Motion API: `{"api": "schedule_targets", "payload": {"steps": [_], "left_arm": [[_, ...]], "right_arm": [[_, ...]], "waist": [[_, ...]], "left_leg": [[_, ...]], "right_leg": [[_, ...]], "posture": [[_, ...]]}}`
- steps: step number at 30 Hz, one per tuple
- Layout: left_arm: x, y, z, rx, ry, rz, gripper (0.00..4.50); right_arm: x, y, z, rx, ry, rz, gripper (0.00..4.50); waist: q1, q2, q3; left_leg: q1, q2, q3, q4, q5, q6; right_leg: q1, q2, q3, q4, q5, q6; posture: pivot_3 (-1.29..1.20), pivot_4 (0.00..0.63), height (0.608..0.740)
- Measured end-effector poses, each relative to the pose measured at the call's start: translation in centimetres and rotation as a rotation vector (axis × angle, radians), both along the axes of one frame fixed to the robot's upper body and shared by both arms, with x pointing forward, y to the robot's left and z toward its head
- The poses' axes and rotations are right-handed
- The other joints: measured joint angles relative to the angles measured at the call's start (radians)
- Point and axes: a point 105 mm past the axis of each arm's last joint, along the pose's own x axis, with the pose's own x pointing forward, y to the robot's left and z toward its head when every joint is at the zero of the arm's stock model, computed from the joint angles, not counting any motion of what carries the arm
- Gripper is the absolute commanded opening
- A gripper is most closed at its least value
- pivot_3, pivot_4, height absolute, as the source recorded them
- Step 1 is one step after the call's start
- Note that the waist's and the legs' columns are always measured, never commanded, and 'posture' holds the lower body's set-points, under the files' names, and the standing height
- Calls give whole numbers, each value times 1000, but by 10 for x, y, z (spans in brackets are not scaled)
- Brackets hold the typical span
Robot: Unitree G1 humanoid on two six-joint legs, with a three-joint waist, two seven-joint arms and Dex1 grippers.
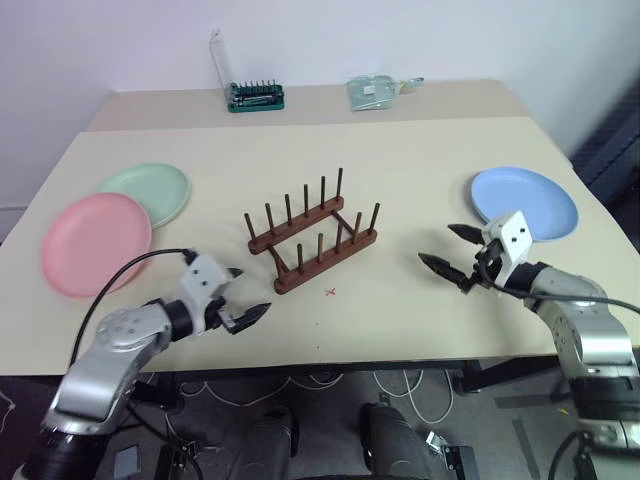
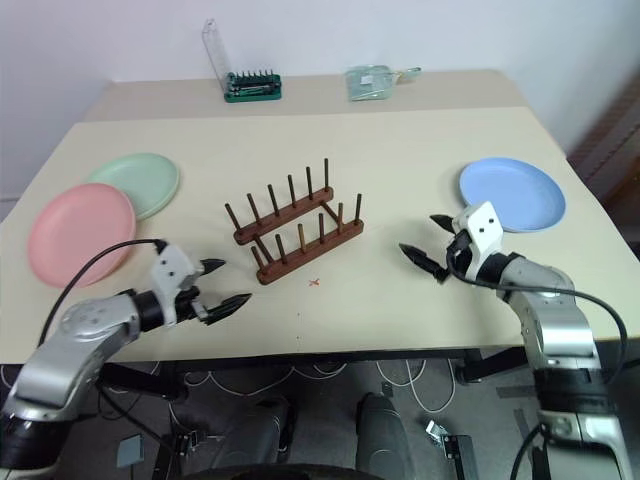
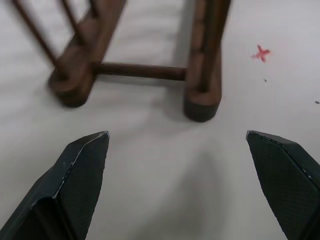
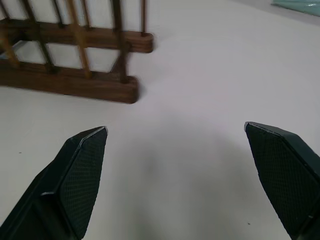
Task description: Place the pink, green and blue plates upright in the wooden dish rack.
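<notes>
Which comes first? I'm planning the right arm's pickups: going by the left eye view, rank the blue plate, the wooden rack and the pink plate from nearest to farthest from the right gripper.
From the right gripper:
1. Blue plate, just beyond it on the robot's right.
2. Wooden rack, mid-table.
3. Pink plate, far left edge.

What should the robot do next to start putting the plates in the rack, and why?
Probably reach the right gripper toward the blue plate to grasp its rim. All three plates lie flat on the table, the wooden dish rack stands empty, both grippers are open and hold nothing, and the blue plate lies closest to a gripper.
</notes>
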Motion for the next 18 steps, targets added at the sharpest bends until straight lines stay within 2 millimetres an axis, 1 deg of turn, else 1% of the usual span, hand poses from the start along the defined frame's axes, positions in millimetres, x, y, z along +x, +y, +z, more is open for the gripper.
{"api": "schedule_targets", "payload": {"steps": [2, 4, 7, 9, 11, 12, 13, 14, 17, 18], "left_arm": [[4, -11, -2, 16, -3, -38, 4500], [5, -19, -9, 15, 15, -57, 4500], [7, -26, -21, -10, 57, -69, 4500], [8, -30, -22, -13, 59, -84, 4500], [10, -31, -22, 0, 49, -94, 3980], [11, -33, -22, -4, 49, -100, 3633], [12, -35, -23, -11, 48, -100, 3085], [13, -35, -23, -18, 41, -97, 2669], [15, -34, -24, -19, 26, -98, 1073], [17, -33, -25, -16, 21, -95, 736]], "right_arm": [[-7, 15, -9, 22, 29, 37, 4484], [-13, 25, -16, 35, 45, 43, 4484], [-20, 40, -18, 56, 45, 48, 4484], [-21, 45, -16, 58, 34, 48, 4484], [-22, 49, -15, 65, 27, 41, 4500], [-22, 51, -15, 67, 26, 38, 4500], [-22, 52, -15, 67, 26, 36, 4500], [-22, 53, -16, 67, 28, 32, 4500], [-23, 52, -18, 66, 34, 14, 4500], [-23, 51, -19, 64, 39, 6, 4500]], "waist": [[-3, 0, 0], [-6, 0, 0], [-6, 0, 0], [-3, 0, 0], [-1, 0, 0], [-1, 0, -1], [-1, 0, -1], [-1, 0, -1], [-1, 0, -1], [-1, 0, -1]], "left_leg": [[0, 0, 0, 0, 0, 0], [0, 0, 0, 0, 0, 0], [0, 1, 0, 0, 0, 0], [0, 0, 0, 0, 0, 0], [0, 0, 0, 0, 0, 0], [0, 0, 0, 0, 0, 0], [0, 0, 0, 0, 0, 0], [0, 0, 0, 1, 0, 0], [0, 0, 0, 0, 0, 0], [0, 0, 0, 0, 0, 0]], "right_leg": [[0, 0, 0, 0, 0, 0], [-1, 0, 0, 0, 0, 0], [-1, 0, 0, 1, 0, 0], [-1, 0, 0, 0, 0, 0], [0, 0, 0, 0, 0, 0], [0, 0, 0, 0, 0, 0], [0, 0, 0, 0, 0, 0], [0, 0, 0, 0, 0, 0], [0, 0, 0, 0, 0, 0], [0, 0, 0, 0, 0, 0]], "posture": [[0, 150, 740], [0, 150, 740], [0, 150, 740], [0, 150, 740], [0, 150, 740], [0, 150, 740], [0, 150, 740], [0, 150, 740], [0, 150, 740], [0, 150, 740]]}}
